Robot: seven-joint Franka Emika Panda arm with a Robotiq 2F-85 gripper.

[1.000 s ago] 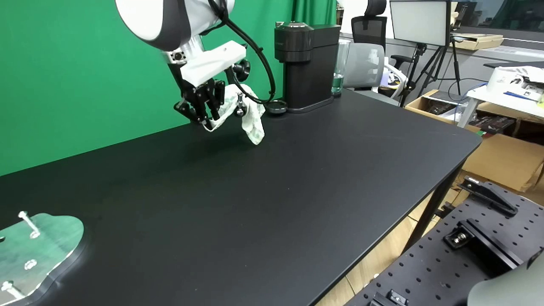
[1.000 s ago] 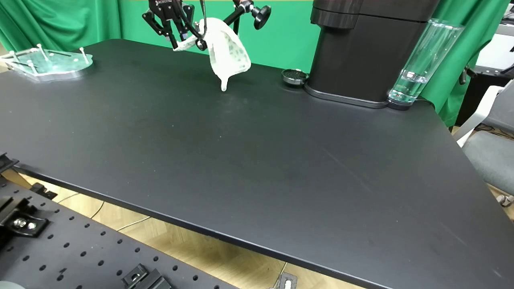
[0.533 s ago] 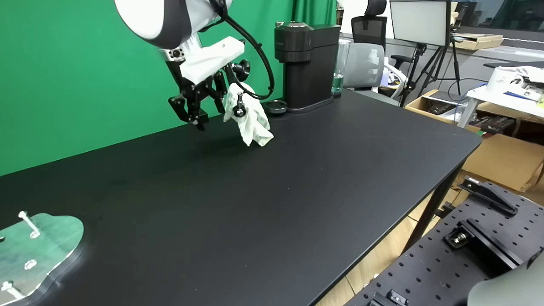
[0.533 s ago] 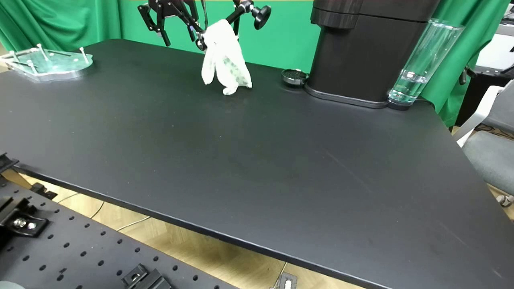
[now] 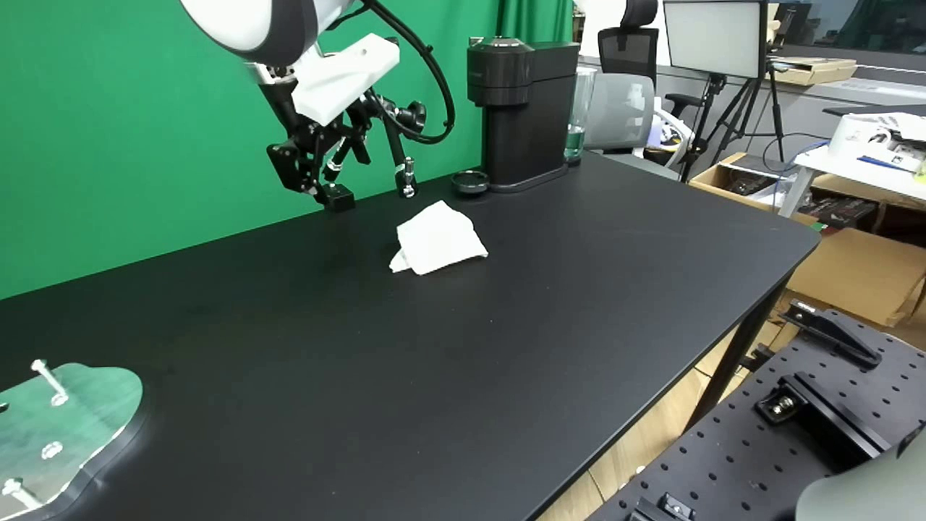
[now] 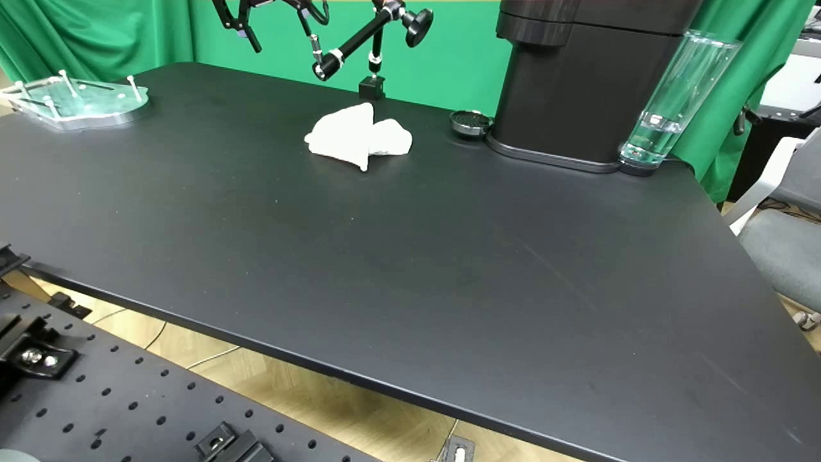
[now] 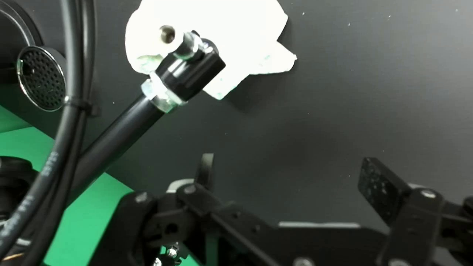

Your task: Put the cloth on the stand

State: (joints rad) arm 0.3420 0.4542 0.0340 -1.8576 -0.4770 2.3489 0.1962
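Note:
The white cloth [image 5: 440, 237] lies crumpled on the dark tabletop, just in front of the stand. In an exterior view the cloth [image 6: 343, 136] shows as two folded lobes. The stand [image 6: 359, 42] is a black jointed arm with a knob, rising from a small block at the table's back edge; nothing hangs on its end. In the wrist view the stand [image 7: 122, 127] reaches across the cloth [image 7: 236, 37], its tip above it. My gripper [image 7: 289, 162] is open, fingers wide apart with bare table between them. In an exterior view the gripper [image 6: 284, 40] hovers left of the stand's tip.
A black coffee machine [image 5: 524, 116] stands at the back, with a water tank [image 6: 673, 96] beside it and a round metal filter [image 6: 470, 123] at its foot. A clear board with pegs [image 6: 83, 102] lies at the far left. My cables [image 7: 74, 92] run close to the stand.
My gripper has opened and let go of the cloth, then moved up and left. The cloth, earlier draped over the stand's end, has dropped onto the table.

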